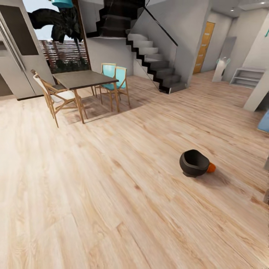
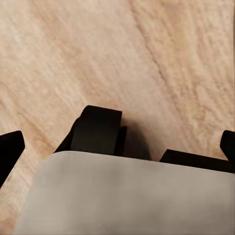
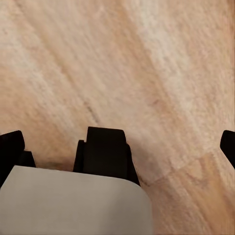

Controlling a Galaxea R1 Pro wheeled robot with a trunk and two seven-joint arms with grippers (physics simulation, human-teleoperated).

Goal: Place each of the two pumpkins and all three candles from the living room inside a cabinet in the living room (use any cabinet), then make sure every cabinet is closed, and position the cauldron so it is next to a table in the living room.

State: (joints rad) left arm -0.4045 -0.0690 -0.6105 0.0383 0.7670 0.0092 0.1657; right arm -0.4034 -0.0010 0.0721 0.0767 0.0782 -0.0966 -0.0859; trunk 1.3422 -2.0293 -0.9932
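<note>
Below our wrists we see each gripper's dark fingertips, left [image 2: 11, 149] and right [image 3: 11, 144], spread wide over bare plank floor [image 1: 93, 209], holding nothing. Farther out, the cauldron [image 1: 194, 163] stands upright on the floor with a pumpkin [image 1: 211, 168] touching its far side, well apart from the dining table [image 1: 84, 79].

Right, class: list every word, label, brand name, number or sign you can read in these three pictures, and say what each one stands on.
None: no readable text in any view.
The cauldron, the pumpkin behind it, the dining table, the chairs, the stairs and the orange door bear no lettering.
The wrist views show bare wood floor; no markings.
</note>
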